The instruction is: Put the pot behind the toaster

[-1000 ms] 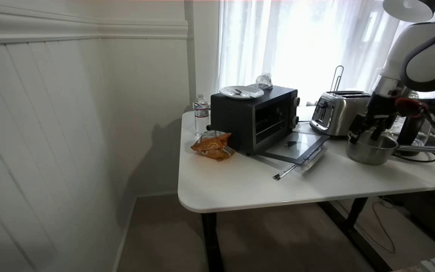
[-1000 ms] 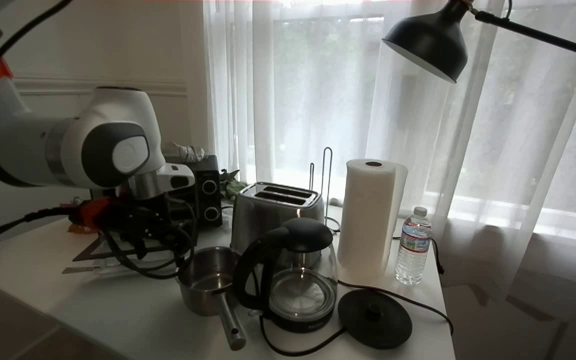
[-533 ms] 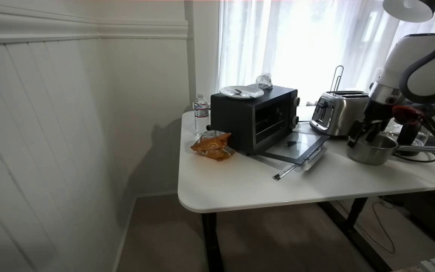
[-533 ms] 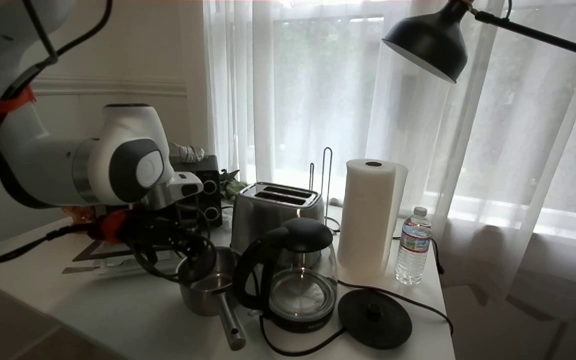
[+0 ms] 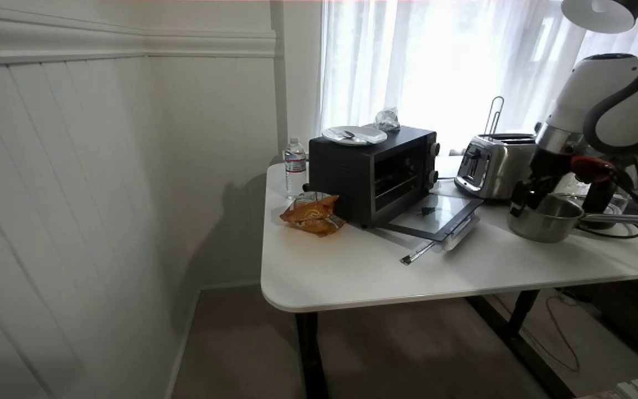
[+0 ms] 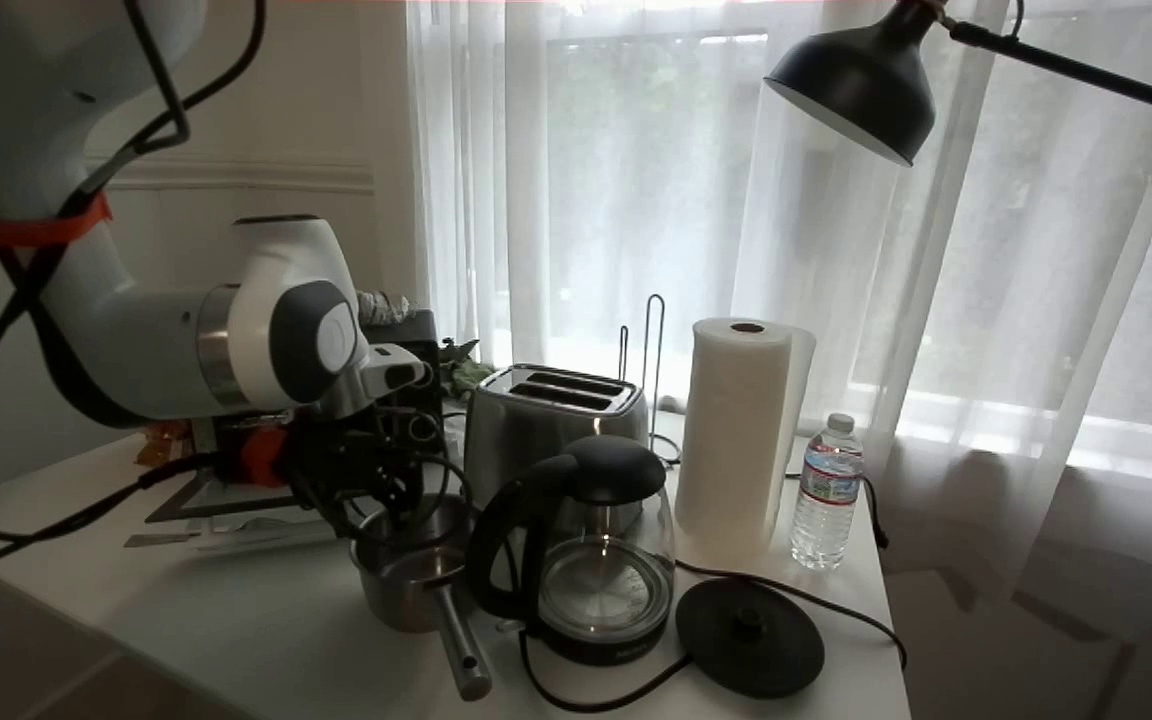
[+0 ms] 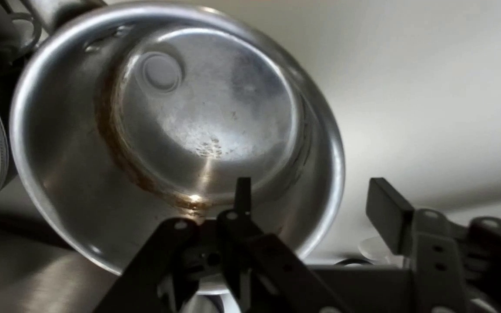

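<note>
The silver pot [image 5: 543, 228] stands upright on the table, in both exterior views [image 6: 398, 597]. Its inside fills much of the wrist view [image 7: 215, 108]. The silver toaster [image 5: 503, 169] stands close by, farther toward the window; it also shows in an exterior view [image 6: 526, 430]. My gripper [image 7: 313, 198] is open at the pot's rim. In the wrist view one finger is over the inside of the pot and the other is outside, with the rim between them, apart from both. In an exterior view, cables and the wrist partly hide my gripper [image 6: 376, 515].
A glass kettle [image 6: 604, 595] stands right beside the pot and its handle. Its black base [image 6: 751, 640], a paper towel roll [image 6: 736, 440] and a water bottle [image 6: 829, 495] are beyond. A toaster oven [image 5: 352, 177] has its door [image 5: 435, 216] open. An orange bag [image 5: 313, 216] lies near it.
The arm has come lower and the gripper has turned and moved to the pot's rim on the side nearer the oven. The pot and toaster have not moved.
</note>
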### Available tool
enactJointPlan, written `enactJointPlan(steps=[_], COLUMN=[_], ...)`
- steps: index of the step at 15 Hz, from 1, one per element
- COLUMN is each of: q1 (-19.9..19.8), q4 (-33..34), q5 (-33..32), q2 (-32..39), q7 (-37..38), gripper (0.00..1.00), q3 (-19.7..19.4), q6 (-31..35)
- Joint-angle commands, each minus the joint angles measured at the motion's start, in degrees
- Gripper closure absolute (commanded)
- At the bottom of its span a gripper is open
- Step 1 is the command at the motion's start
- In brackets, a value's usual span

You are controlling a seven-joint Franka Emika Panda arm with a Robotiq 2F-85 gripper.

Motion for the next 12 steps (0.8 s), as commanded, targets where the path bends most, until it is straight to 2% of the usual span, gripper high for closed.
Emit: enactJointPlan(steps=[1,6,8,12], q1=[0.69,0.73,1.38,2.35], q4=[1.19,1.29,1.09,-0.5], q5=[-3.28,-3.35,-4.19,-3.09], q2=[1.69,2.72,2.05,-1.83], q7=[0.52,0.21,0.4,-0.23], gripper=[0.61,0.95,1.0,0.98], q3=[-1.4,-1.27,-1.55,0.32], q6=[-0.02,-0.67,-0.81,-2.6])
